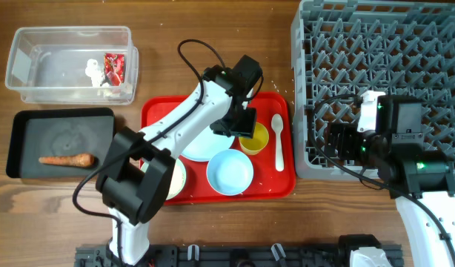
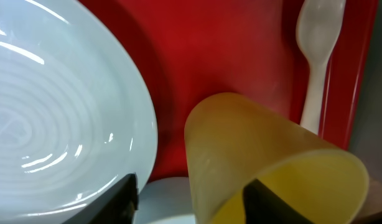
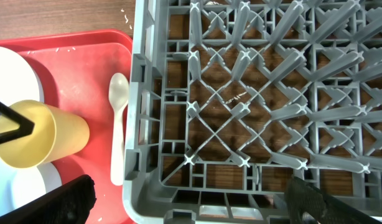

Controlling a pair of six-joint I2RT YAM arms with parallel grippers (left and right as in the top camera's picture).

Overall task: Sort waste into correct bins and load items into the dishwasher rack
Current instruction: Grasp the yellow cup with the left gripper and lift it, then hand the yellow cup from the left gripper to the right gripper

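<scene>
The small yellow cup (image 1: 254, 139) stands on the red tray (image 1: 157, 111), between the round pale-blue plate (image 1: 200, 147) and the white spoon (image 1: 278, 141). My left gripper (image 1: 246, 130) is open at the cup. In the left wrist view (image 2: 194, 199) one finger is inside the cup (image 2: 253, 143) and the other is outside, beside the plate (image 2: 54, 112). My right gripper (image 1: 333, 139) is open and empty over the front left corner of the grey rack (image 1: 376, 59). The right wrist view (image 3: 194, 202) shows the rack (image 3: 253, 93), cup (image 3: 38, 134) and spoon (image 3: 118, 124).
The pale-blue bowl (image 1: 230, 171) and the pale-green bowl (image 1: 177, 182) sit at the tray's front, the green one half under my left arm. The clear tub (image 1: 35, 67) holds the tissue (image 1: 93, 69) and red wrapper (image 1: 113, 67). The black tray (image 1: 64, 133) holds the carrot (image 1: 67, 159).
</scene>
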